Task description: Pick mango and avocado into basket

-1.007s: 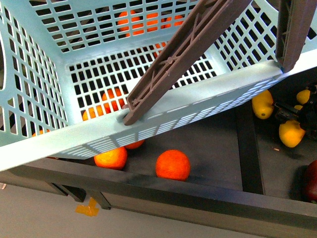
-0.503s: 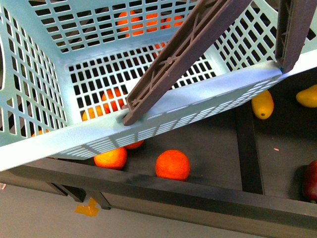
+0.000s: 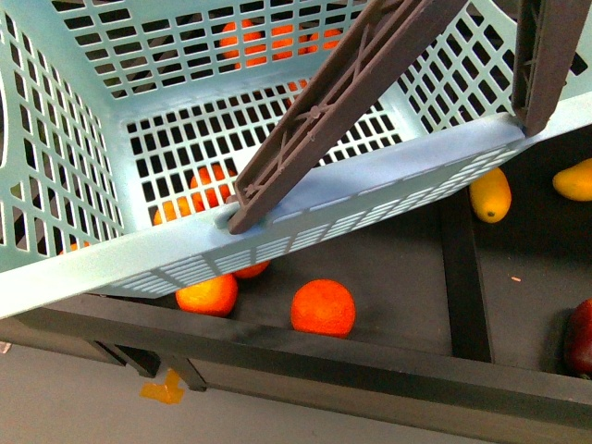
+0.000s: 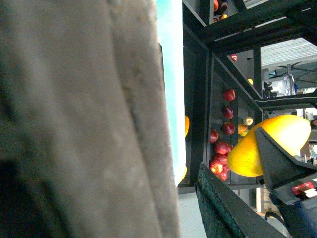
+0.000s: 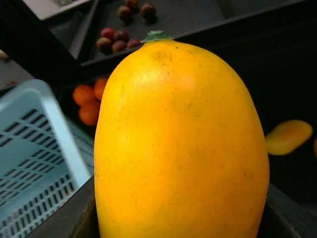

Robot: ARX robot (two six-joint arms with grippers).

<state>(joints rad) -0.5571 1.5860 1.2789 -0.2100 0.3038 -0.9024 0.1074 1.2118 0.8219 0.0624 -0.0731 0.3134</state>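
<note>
The teal basket (image 3: 83, 268) hangs tilted across the top of the front view, with its brown handles (image 3: 333, 102) raised; no fruit lies inside it. My left gripper (image 4: 190, 208) is shut on the basket, whose blurred handle (image 4: 74, 119) fills that view beside a strip of teal wall (image 4: 168, 74). My right gripper (image 5: 181, 220) is shut on the mango (image 5: 181, 144), a big yellow-orange fruit that fills the right wrist view, with the basket (image 5: 34, 148) below and beside it. The left wrist view shows this held mango (image 4: 270, 141) too. The avocado is out of view.
Oranges (image 3: 323, 307) lie in a black tray (image 3: 370, 356) under the basket. Two more mangoes (image 3: 489, 194) lie in the compartment to the right, past a black divider (image 3: 462, 268). A dark red apple (image 3: 580, 338) sits at the right edge. Shelves with apples (image 4: 220, 148) stand behind.
A second ago my right gripper was on a mango at the front view's right edge. Both have since risen out of that view. The basket has barely shifted.
</note>
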